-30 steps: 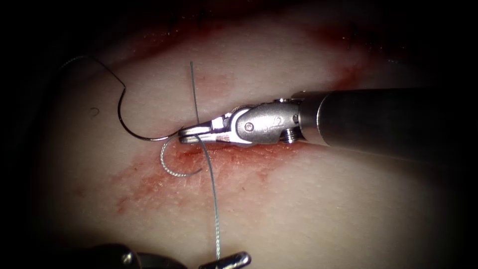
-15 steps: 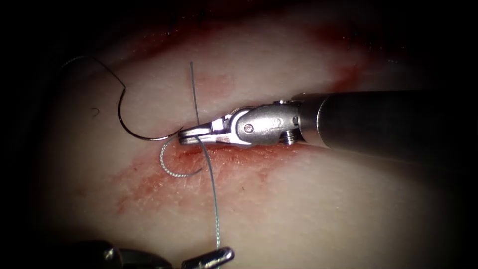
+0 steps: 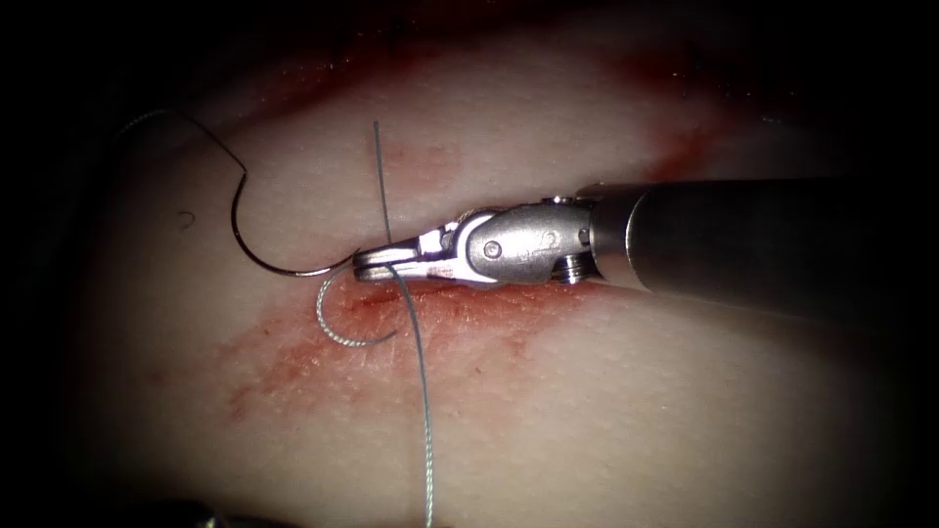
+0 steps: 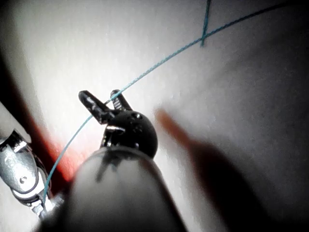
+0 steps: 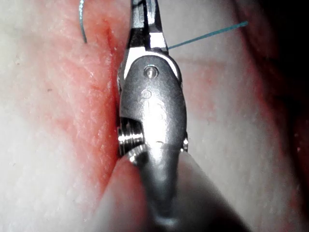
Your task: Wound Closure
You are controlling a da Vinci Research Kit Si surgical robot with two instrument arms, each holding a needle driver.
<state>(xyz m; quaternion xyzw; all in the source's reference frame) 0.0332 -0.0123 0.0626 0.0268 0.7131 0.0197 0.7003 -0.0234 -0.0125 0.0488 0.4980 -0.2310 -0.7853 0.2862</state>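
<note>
Needle (image 3: 256, 249) | your right hand (image 3: 377, 262) grips the thread, curve lying free on tissue (image 3: 636, 391) | left hand (image 4: 104, 102) wide, thread (image 3: 421, 391) running between its jaws, ungripped.

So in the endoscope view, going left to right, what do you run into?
Curved needle lying on the tissue, then the right tool's fingers shut on the thread by the cut, then its wrist, then its dark shaft.
</note>
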